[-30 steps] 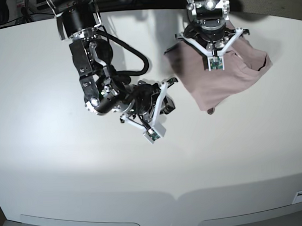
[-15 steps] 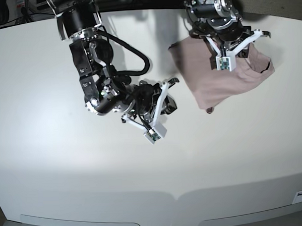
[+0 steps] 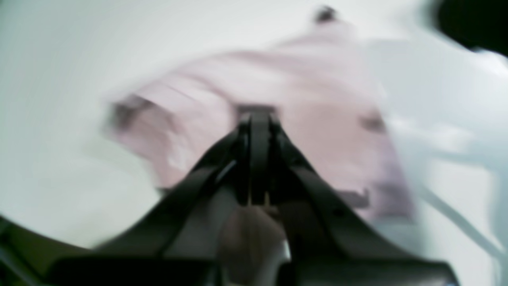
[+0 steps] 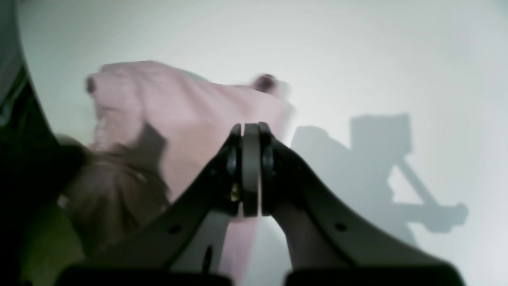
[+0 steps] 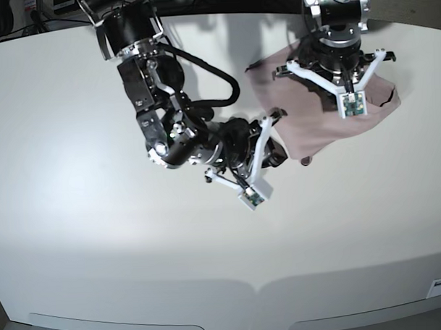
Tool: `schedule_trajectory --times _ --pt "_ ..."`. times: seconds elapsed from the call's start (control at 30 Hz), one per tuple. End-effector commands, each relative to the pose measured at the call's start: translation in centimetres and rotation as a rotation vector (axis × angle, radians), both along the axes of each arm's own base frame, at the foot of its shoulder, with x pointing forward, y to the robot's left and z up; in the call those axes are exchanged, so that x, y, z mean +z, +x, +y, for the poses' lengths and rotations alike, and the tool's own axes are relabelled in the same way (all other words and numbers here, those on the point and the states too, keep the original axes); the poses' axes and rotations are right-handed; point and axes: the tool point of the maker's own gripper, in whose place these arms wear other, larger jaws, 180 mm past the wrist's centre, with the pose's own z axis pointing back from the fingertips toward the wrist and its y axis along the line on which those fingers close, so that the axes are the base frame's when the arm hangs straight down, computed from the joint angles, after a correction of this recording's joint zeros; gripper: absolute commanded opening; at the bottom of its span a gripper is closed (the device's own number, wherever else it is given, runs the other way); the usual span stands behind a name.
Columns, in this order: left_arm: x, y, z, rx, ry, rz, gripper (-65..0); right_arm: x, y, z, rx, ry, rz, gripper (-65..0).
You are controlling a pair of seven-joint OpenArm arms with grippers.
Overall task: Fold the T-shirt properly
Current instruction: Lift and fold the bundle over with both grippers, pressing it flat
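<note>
The mauve-pink T-shirt (image 5: pixel 306 118) lies folded into a compact shape at the back right of the white table. It is blurred in the left wrist view (image 3: pixel 309 99) and also shows in the right wrist view (image 4: pixel 190 115). My left gripper (image 5: pixel 335 81) hangs over the shirt's middle; its jaws are shut (image 3: pixel 256 117) high above the cloth, and blur hides any cloth between them. My right gripper (image 5: pixel 277 157) is shut (image 4: pixel 250 129) and empty, high beside the shirt's near-left edge, close to a small dark spot (image 5: pixel 306 160) at the shirt's corner.
The white table (image 5: pixel 100 234) runs wide to the left and front. My right arm's black links and cable (image 5: pixel 168 123) stretch across the table's middle. Dark equipment stands beyond the far edge.
My right arm has swung right, bringing its shut gripper up to the shirt's near-left edge. My left gripper has shifted right over the shirt, and the cloth's right side has shifted slightly.
</note>
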Motion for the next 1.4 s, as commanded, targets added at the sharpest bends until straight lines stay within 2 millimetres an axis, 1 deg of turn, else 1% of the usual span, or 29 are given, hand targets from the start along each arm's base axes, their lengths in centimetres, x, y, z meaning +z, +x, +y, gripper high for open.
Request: schedule_trajectory --times 0.0,0.1,0.27,0.37,0.4,0.43,0.53,0.7,0.8,0.83,0.9,0.97,1.07,1.2,1.3,1.37 --pt "0.2 -0.2 0.0 -0.004 0.005 -0.013 -65.0 1.8 1.1 0.9 0.01 0.036 -0.055 -65.0" --pt "-1.3 -1.9 0.6 -0.01 0.06 0.037 -65.0 1.3 1.8 2.5 0.033 0.008 -0.057 -65.0" --pt "-2.7 -4.5 2.2 0.002 0.18 0.075 -65.0 0.5 3.5 5.2 0.046 0.023 0.007 -65.0" --pt "-3.9 -5.6 3.4 0.024 0.224 0.112 -65.0 -0.5 4.2 5.5 0.065 0.006 0.027 -65.0" --pt "-4.5 -6.0 3.8 0.03 0.233 0.131 -65.0 -0.7 3.9 6.0 0.094 0.005 0.027 -65.0" --pt "-5.0 -6.3 4.4 0.038 0.248 0.15 -65.0 -1.3 3.9 6.0 0.107 -0.017 0.03 -65.0" --pt "-7.0 -7.3 6.4 0.064 0.298 0.202 -65.0 -3.5 3.2 6.1 0.135 -0.076 0.062 -65.0" --pt "-9.9 -8.1 9.5 0.096 0.335 0.238 -65.0 -6.9 2.0 5.8 0.154 -0.141 0.109 -65.0" --pt "-10.7 -7.6 10.9 0.093 0.358 0.25 -65.0 -8.5 1.6 4.7 0.164 -0.217 0.125 -65.0" --pt "-10.8 -7.1 11.2 0.088 0.364 0.238 -65.0 -8.9 1.3 4.4 0.179 -0.242 0.13 -65.0" --pt "-10.8 -5.9 11.5 0.062 0.37 0.204 -65.0 -9.2 0.8 3.9 0.215 -0.27 0.141 -65.0" --pt "-10.6 -4.5 11.4 0.035 0.366 0.172 -65.0 -9.2 1.0 3.2 0.202 -0.278 0.153 -65.0" --pt "-10.3 -2.2 10.8 0.001 0.353 0.132 -65.0 -9.6 1.6 0.5 0.144 -0.28 0.166 -65.0" --pt "-9.7 0.8 10.0 -0.041 0.338 0.08 -65.0 -9.8 0.9 -2.7 0.096 -0.274 0.167 -65.0" --pt "-10.1 2.5 9.4 -0.073 0.327 0.068 -65.0 -9.8 -0.2 -5.3 0.062 -0.276 0.151 -65.0" --pt "-10.6 3.4 9.0 -0.097 0.318 0.068 -65.0 -10.0 -1.4 -7.0 0.055 -0.282 0.149 -65.0"
